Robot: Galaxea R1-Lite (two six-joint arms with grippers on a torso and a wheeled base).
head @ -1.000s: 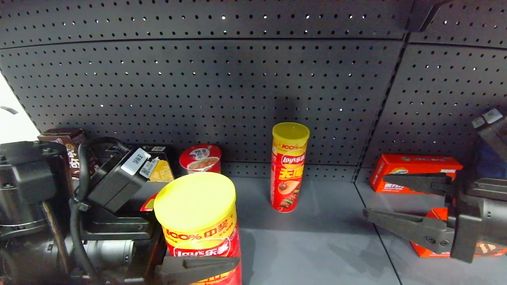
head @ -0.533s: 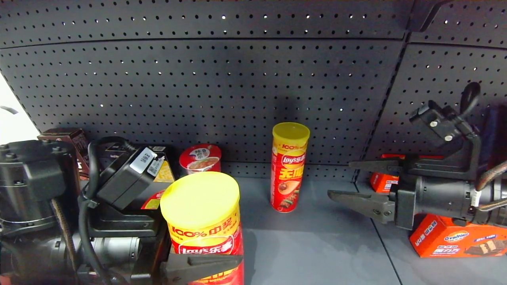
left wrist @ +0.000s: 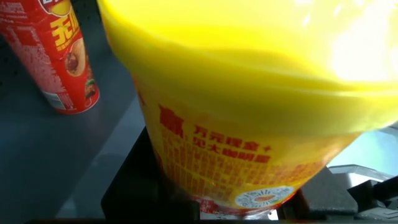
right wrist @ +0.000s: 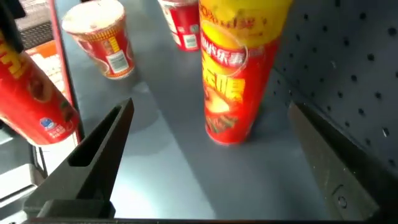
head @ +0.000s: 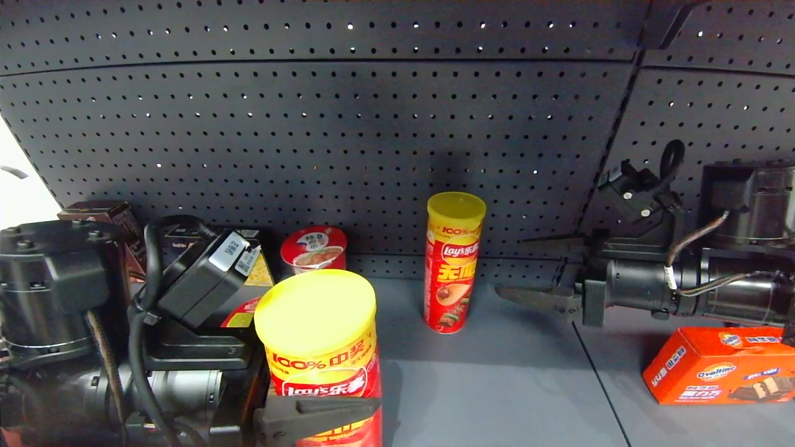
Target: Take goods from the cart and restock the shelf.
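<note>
A yellow-lidded chip can (head: 317,347) is being held by the left gripper (head: 320,403), fingers clamped on its body, above the front of the shelf (head: 497,385). The right gripper (head: 512,268), fingers spread apart, is being brought in from the right edge towards the standing can (head: 452,264) by the back panel. That can is probably being approached for steadying before the held can is placed.

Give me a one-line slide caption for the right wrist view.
Open right claw facing a standing chip can on the grey shelf, with a noodle cup farther along.
</note>
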